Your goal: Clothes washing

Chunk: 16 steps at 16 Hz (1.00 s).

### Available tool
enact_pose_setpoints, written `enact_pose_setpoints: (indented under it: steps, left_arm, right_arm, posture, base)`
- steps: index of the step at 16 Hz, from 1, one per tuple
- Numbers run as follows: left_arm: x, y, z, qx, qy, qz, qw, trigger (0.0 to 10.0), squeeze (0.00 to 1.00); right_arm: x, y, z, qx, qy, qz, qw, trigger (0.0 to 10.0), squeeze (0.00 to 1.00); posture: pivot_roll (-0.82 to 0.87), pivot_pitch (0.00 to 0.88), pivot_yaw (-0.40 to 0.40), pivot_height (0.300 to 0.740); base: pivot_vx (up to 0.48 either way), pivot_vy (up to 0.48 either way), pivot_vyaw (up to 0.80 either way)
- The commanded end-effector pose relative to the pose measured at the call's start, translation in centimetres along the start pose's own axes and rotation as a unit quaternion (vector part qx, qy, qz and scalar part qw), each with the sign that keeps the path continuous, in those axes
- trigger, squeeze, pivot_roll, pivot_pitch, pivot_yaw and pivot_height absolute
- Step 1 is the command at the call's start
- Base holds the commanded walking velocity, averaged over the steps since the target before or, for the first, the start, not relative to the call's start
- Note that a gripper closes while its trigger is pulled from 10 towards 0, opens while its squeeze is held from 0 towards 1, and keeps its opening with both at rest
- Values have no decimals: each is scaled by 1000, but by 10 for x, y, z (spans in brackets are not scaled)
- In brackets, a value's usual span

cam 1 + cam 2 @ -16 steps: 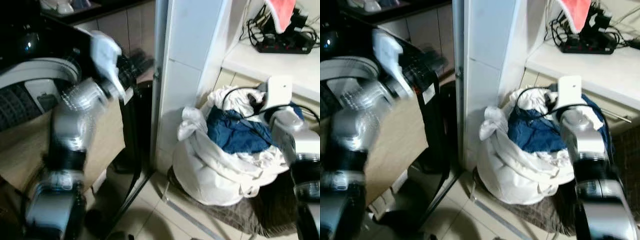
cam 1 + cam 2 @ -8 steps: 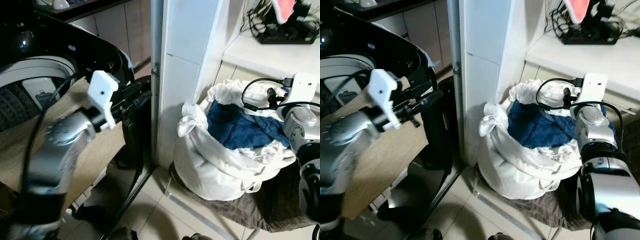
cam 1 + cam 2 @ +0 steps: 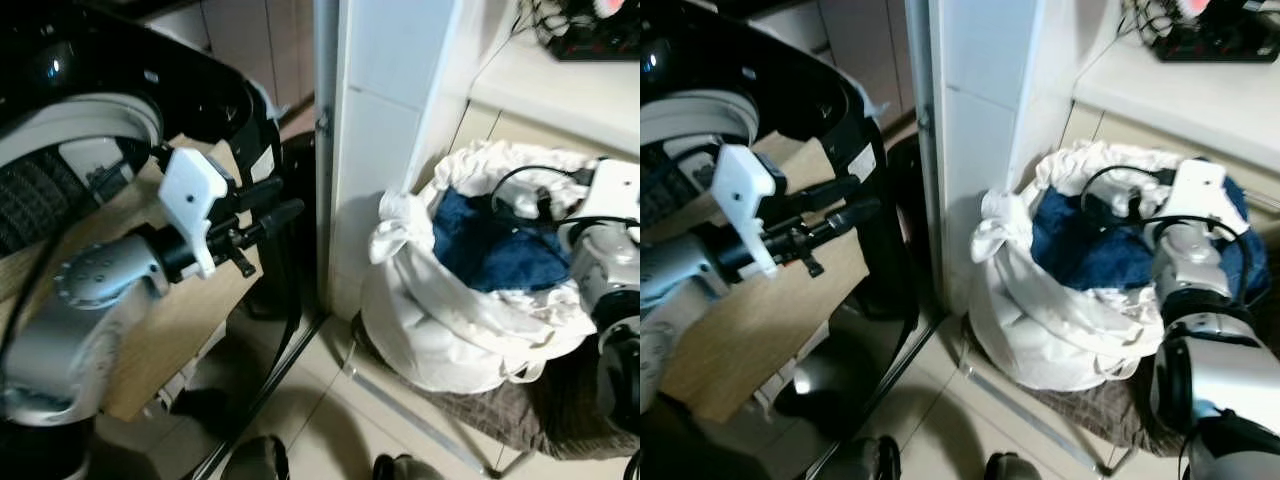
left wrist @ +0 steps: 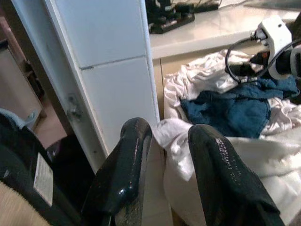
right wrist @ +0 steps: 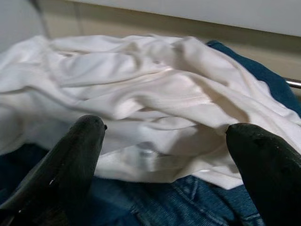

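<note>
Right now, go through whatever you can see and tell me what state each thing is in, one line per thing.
Laundry bag: open at the top, full, standing on a brown-covered seat.
Blue garment: lying on top inside the bag, not gripped.
White garment: crumpled over the blue one.
Right hand: open, fingers spread just above the clothes.
Left hand: open, empty, held in the air and pointing toward the bag.
Power strip: on the counter, cables plugged in.

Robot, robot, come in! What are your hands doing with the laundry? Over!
Right gripper open over white cloth and blue jeans in laundry bag. Left gripper empty, near white pillar. Nothing grabbed yet.
</note>
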<state>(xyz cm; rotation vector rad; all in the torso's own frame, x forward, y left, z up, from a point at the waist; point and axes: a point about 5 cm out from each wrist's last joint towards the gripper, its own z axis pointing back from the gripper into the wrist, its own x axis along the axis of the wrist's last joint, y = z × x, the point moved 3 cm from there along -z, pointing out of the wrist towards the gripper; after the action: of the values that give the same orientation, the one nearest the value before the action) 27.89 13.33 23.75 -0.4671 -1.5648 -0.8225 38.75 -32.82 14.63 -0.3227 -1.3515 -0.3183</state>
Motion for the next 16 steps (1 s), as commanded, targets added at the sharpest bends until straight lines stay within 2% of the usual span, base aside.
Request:
enact_pose_setpoints:
  steps: [1, 3, 4, 5, 6, 7, 9, 10, 11, 16]
  left_arm:
    - [7, 0, 5, 3, -4, -6, 1000, 10000, 0]
    - [10, 0, 13, 5, 5, -8, 1000, 10000, 0]
    - [12, 1, 20, 8, 14, -12, 1000, 10000, 0]
    - [13, 1, 21, 9, 16, -12, 1000, 10000, 0]
    - [14, 1, 25, 10, 23, -14, 1000, 10000, 0]
    - [14, 1, 26, 10, 25, -12, 1000, 10000, 0]
    - [14, -2, 28, 4, 34, -11, 999, 10000, 0]
    - [15, -3, 28, 0, 33, -9, 999, 10000, 0]
    - [15, -4, 27, -5, 33, -6, 999, 10000, 0]
    - [17, -17, 24, -41, 25, 17, 999, 10000, 0]
  right_arm:
    - [9, -8, -1, -17, -12, -10, 1000, 10000, 1000]
    - [8, -17, -1, -41, -11, -17, 999, 10000, 1000]
    - [7, -28, 1, -71, -7, -12, 997, 10000, 1000]
    - [7, -30, 1, -75, -7, -12, 997, 10000, 1000]
    - [10, -36, 1, -85, -10, -12, 996, 10000, 459]
    - [12, -38, 1, -89, -12, -11, 996, 10000, 0]
    - [13, -42, 1, -92, -11, -18, 996, 10000, 0]
    - [14, -43, 1, -91, -12, -24, 996, 2392, 0]
    - [14, -43, 1, -91, -12, -27, 995, 78, 0]
    - [13, -41, 1, -84, -10, -26, 996, 0, 0]
  posture:
    - [232, 197, 55, 740]
    - [279, 219, 67, 740]
    - [308, 230, 75, 740]
    - [315, 232, 76, 740]
    - [329, 234, 79, 740]
    - [334, 234, 80, 740]
    - [339, 230, 78, 740]
    - [339, 230, 78, 740]
    - [337, 224, 77, 740]
    - [325, 211, 68, 740]
  base:
    - [0, 0, 0]
    - [0, 0, 0]
    - [0, 0, 0]
    - [0, 0, 0]
    - [0, 0, 0]
    - [0, 0, 0]
    - [0, 0, 0]
    - [0, 0, 0]
    - [0, 0, 0]
    - [0, 0, 0]
